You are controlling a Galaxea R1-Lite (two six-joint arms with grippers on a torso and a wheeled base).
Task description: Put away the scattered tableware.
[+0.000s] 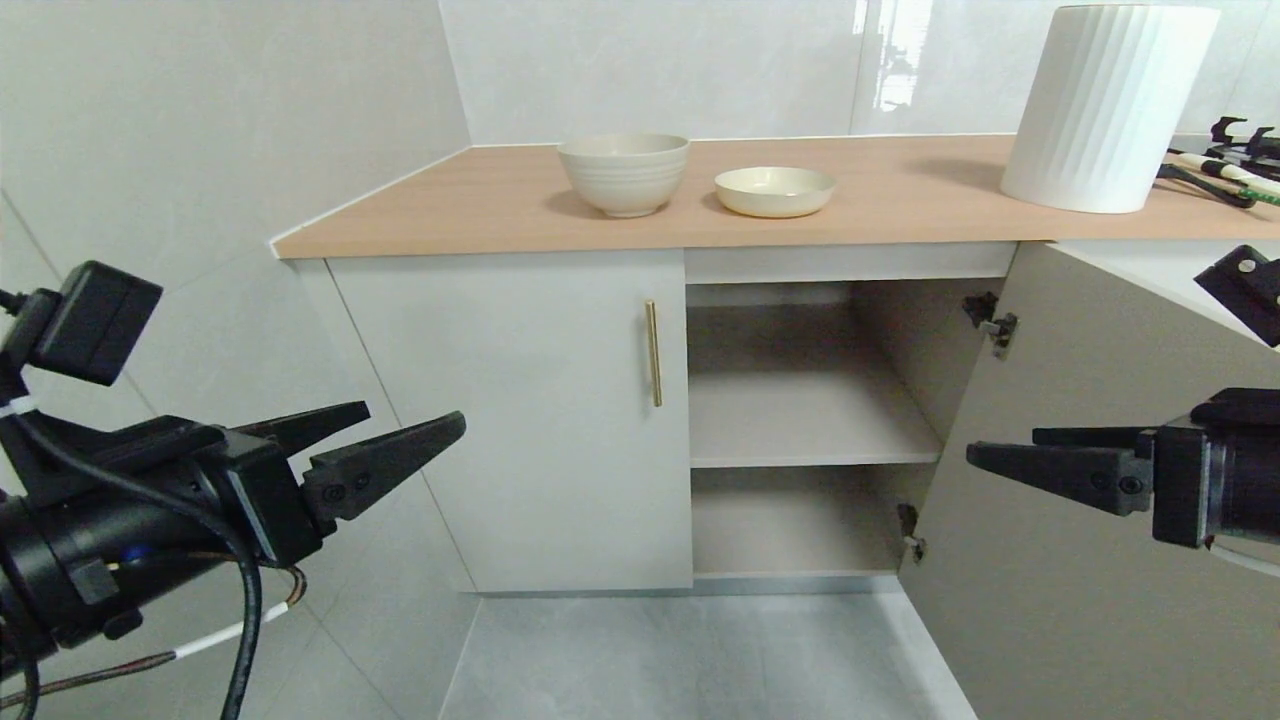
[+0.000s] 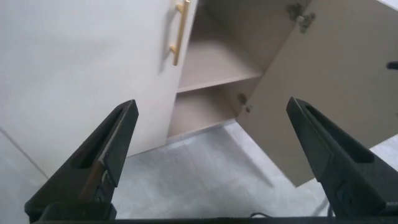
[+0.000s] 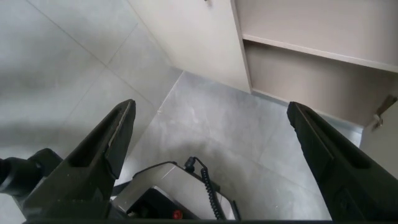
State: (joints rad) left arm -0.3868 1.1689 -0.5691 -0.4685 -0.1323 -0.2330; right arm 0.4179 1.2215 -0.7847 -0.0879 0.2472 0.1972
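A beige ribbed bowl (image 1: pixel 622 172) and a shallow cream dish (image 1: pixel 775 190) stand side by side on the wooden countertop (image 1: pixel 450 215). Below them the cabinet's right door (image 1: pixel 1080 480) hangs open, showing a bare shelf (image 1: pixel 800 420) and a bare floor compartment; the left door with its gold handle (image 1: pixel 653 352) is closed. My left gripper (image 1: pixel 412 418) (image 2: pixel 211 109) is open and low, in front of the closed door. My right gripper (image 1: pixel 1003 446) (image 3: pixel 211 109) is open too, in front of the open door. Neither holds anything.
A tall white ribbed container (image 1: pixel 1105 105) stands on the counter's right part, with dark tools (image 1: pixel 1225 170) beyond it. A tiled wall closes the left side. Grey floor (image 1: pixel 700 650) lies before the cabinet.
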